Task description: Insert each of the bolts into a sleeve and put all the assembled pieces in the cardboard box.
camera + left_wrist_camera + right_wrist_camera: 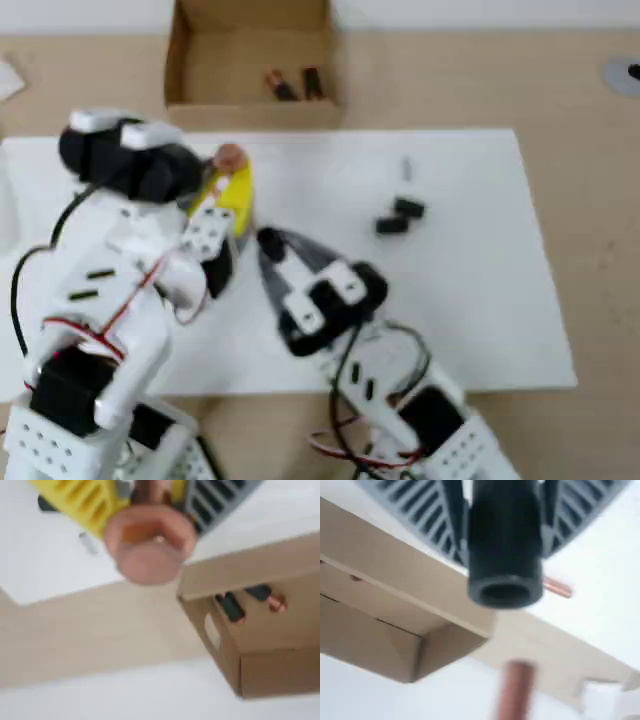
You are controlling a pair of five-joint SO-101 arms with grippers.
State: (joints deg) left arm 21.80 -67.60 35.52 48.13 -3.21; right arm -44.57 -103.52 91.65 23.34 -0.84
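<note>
Brown cardboard forms the open box [180,70] seen from the high view at the far side of the table [590,150], two assembled black-and-copper pieces [283,86] lying in it; before it a round-ended copper rod is gripped by the yellow-fingered left gripper [232,172], a black cylindrical sleeve [268,240] is clamped in the grey right gripper [272,250], and two loose black sleeves [408,208] are left on the white sheet [480,300]. In the left wrist view the rod [150,545] is shown pinched round end outward, and an oval cut-out [212,632] is revealed in the box wall. In the right wrist view the held sleeve's hollow bore [505,592] is exposed.
</note>
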